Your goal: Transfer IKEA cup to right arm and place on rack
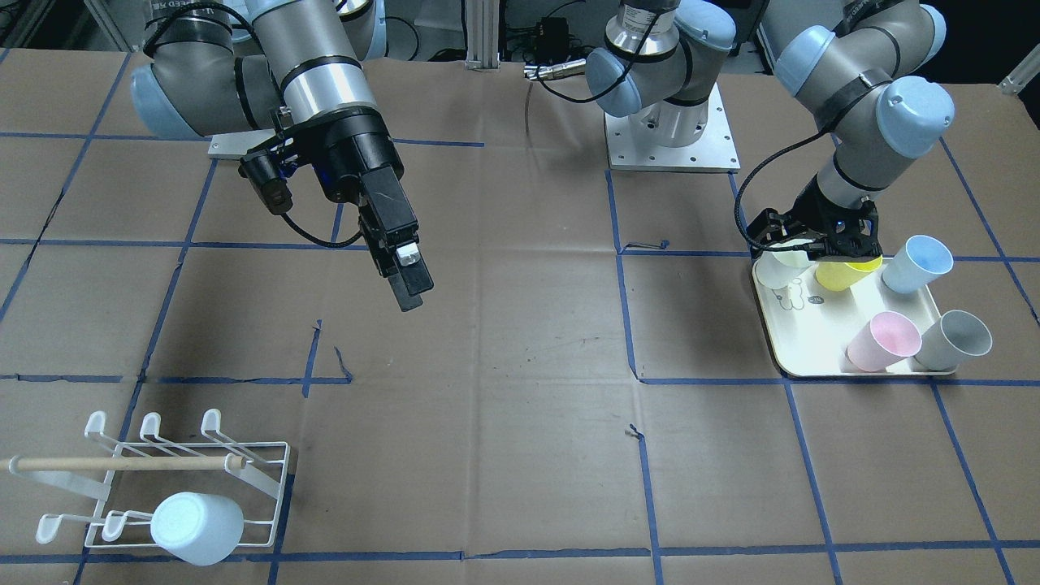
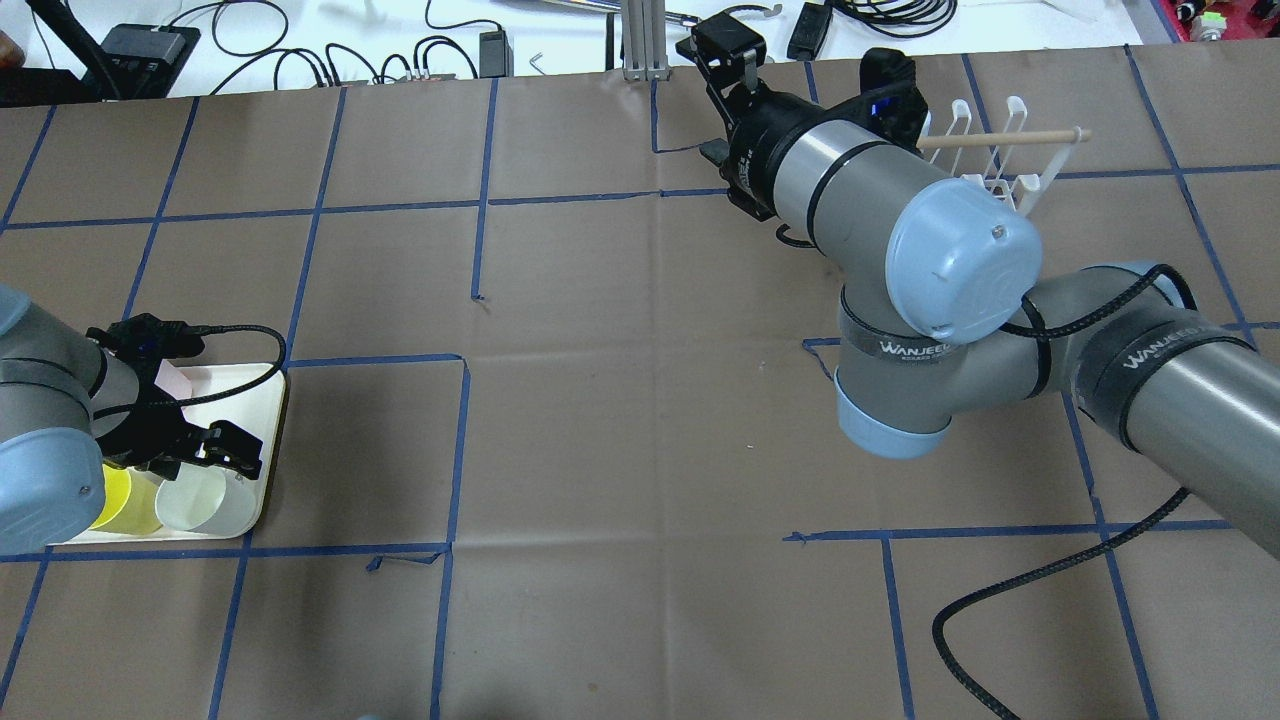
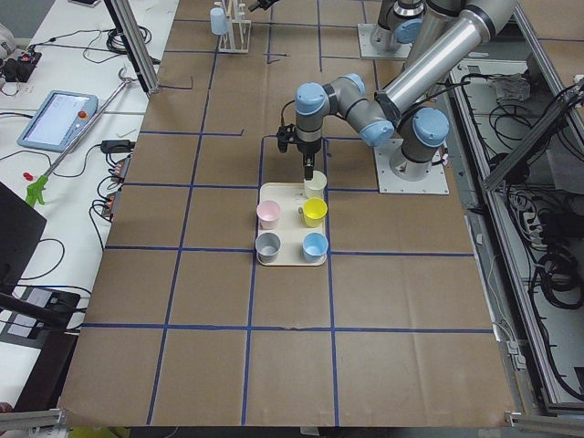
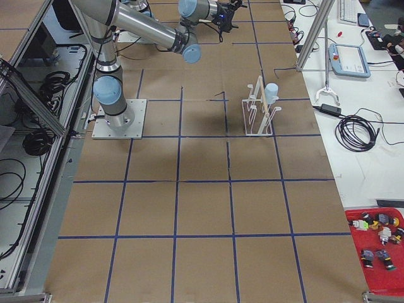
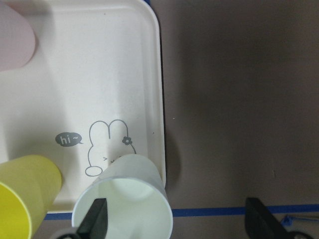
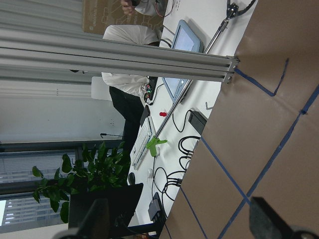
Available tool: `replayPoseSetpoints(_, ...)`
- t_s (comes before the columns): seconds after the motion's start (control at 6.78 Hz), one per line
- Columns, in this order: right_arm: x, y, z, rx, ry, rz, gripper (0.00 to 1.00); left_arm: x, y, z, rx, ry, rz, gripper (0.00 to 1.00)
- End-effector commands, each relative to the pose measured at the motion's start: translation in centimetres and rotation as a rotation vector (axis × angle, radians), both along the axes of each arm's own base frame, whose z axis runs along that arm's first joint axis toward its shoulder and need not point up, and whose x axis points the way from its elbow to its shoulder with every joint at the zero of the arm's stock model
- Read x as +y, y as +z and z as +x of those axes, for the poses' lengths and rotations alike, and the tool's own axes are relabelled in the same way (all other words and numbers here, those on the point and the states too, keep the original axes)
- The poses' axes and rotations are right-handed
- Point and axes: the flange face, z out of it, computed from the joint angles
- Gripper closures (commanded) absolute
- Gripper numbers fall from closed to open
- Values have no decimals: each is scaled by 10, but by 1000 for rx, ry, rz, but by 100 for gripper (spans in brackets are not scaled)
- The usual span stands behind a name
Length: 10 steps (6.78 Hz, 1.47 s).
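A cream tray holds a white cup, a yellow cup, a blue cup, a pink cup and a grey cup. My left gripper is open, low over the tray's corner. One finger sits at the white cup's mouth and the other is outside it, over the table. My right gripper hangs open and empty above the table's middle, far from the tray. The white wire rack carries a pale cup upside down on a peg.
The rack's wooden dowel lies across its pegs. The brown table cover is marked with blue tape lines. The left arm's base plate stands at the robot side. Cables and a tablet lie beyond the table edge.
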Motion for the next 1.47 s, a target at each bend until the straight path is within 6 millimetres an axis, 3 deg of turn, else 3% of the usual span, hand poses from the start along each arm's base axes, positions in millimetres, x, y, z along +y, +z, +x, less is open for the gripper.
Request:
replayPoseSetpoints(0.0, -2, -6, 0, -13, -12, 14, 0, 9, -17, 2, 3, 11, 43, 4)
replayPoseSetpoints(0.15, -2, -5, -4, -12, -21, 14, 0, 11, -19, 1, 7, 11, 48, 11)
replayPoseSetpoints(0.29, 0, -3, -5, -14, -21, 11, 0, 10, -19, 1, 6, 8, 49, 40)
replayPoseSetpoints(0.44, -3, -9, -5, -11, -22, 21, 0, 10, -17, 4, -11, 5, 58, 82)
replayPoseSetpoints(0.59, -2, -10, -4, -11, -20, 23, 0, 10, -18, 4, -13, 3, 65, 97)
replayPoseSetpoints(0.88, -5, -14, -4, -8, -23, 33, 0, 9, -14, 6, -17, 2, 57, 100)
replayPoseSetpoints(1.18, -10, -26, -3, -3, -23, 59, 0, -3, 22, 12, -37, 5, 31, 100)
replayPoseSetpoints(1.33, -11, -25, -2, -4, -21, 54, 0, -13, 52, 18, -19, 6, 55, 100)
